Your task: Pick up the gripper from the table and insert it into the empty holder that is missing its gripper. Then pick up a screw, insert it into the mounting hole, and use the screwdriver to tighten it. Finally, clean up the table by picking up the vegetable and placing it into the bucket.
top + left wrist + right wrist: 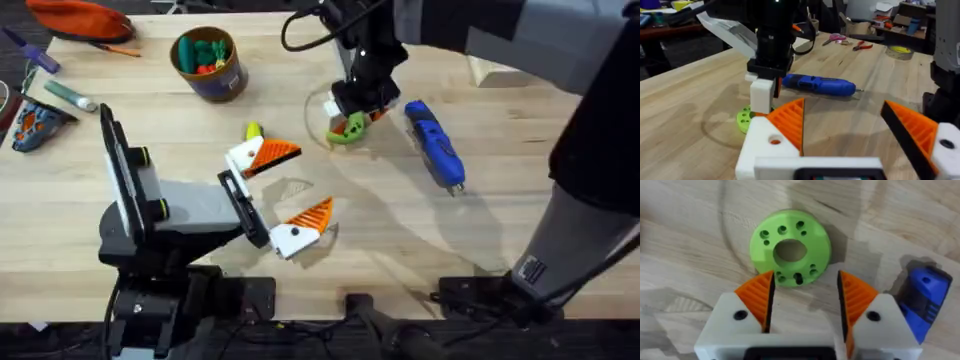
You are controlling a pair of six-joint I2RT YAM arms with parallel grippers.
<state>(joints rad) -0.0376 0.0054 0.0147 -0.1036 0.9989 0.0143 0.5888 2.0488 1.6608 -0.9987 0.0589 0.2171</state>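
Right gripper, white with orange ribbed pads, hangs open just over the bright green round plastic disc, the blue pen-shaped screwdriver beside it. Left gripper rests spread wide mid-table, the small yellow-green toy vegetable just beyond it, the round brown-gold bucket farther back.

bucket far left | disc centre | screwdriver right of disc | vegetable left of disc

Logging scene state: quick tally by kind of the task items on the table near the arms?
Blue screwdriver: 1
Green disc with holes: 1
Yellow-green vegetable: 1
Brown-gold bucket: 1
Total: 4
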